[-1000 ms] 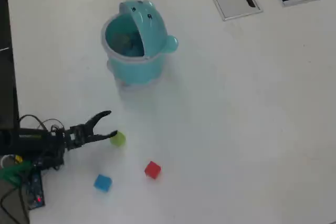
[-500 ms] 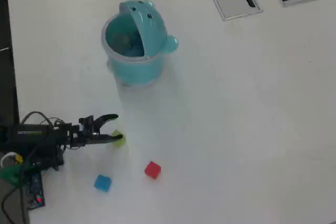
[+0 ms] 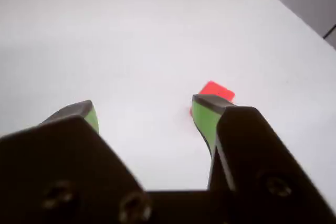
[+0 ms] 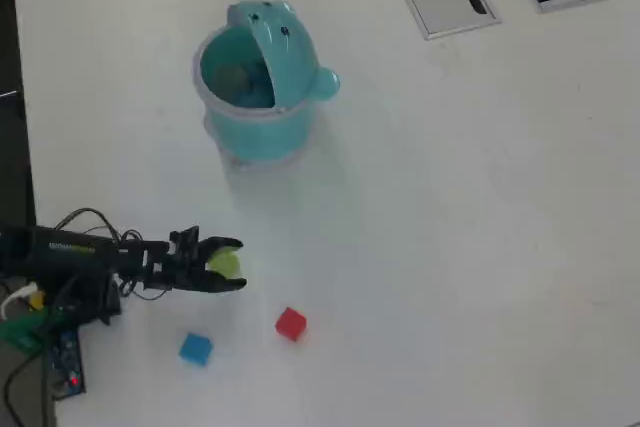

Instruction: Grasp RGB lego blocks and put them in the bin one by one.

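The red block (image 4: 291, 324) sits on the white desk (image 4: 470, 227), toward the lower middle of the overhead view, a little to the right of and below the arm's tip. In the wrist view the same red block (image 3: 216, 93) lies just beyond the right-hand finger, partly hidden behind its green-padded tip. The blue block (image 4: 196, 349) rests on the desk to the left of the red one in the overhead view, below the arm and clear of it.

A yellow-green patch (image 4: 225, 264) shows between the fingers in the overhead view; it may be the third block or only the green pads, and the picture is too small to settle it. In the wrist view the space between the fingers holds only bare desk.

The fingers (image 3: 144, 119) are spread wide apart, gripping nothing, with green pads (image 3: 206, 119) on their inner faces. In the overhead view the black arm (image 4: 100, 252) reaches in from the left edge, with the fingers (image 4: 237, 265) pointing right.

The teal bin (image 4: 258, 122) stands upright well above the blocks in the overhead view, its dotted flap (image 4: 275, 32) raised and a knob on its right side.
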{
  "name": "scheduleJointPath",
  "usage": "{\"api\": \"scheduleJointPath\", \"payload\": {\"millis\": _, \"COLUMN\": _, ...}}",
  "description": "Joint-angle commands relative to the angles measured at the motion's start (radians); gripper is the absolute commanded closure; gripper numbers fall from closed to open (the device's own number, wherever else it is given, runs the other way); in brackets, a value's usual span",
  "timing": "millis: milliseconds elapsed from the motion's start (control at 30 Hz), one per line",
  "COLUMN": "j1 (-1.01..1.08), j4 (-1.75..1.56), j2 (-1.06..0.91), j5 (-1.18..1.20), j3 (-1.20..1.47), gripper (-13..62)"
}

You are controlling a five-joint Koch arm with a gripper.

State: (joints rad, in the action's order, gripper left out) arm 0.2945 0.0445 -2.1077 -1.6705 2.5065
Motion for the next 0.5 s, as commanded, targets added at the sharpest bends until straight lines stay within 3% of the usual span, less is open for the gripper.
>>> {"api": "scheduleJointPath", "payload": {"millis": 0, "j1": 0.017, "j4": 0.002, "j2": 0.034, "j5": -0.041, "j3": -0.115, "gripper": 16.3}}
{"api": "scheduleJointPath", "payload": {"millis": 467, "j1": 0.152, "j4": 0.025, "j2": 0.365, "j5": -0.098, "j3": -0.342, "gripper": 16.3}}
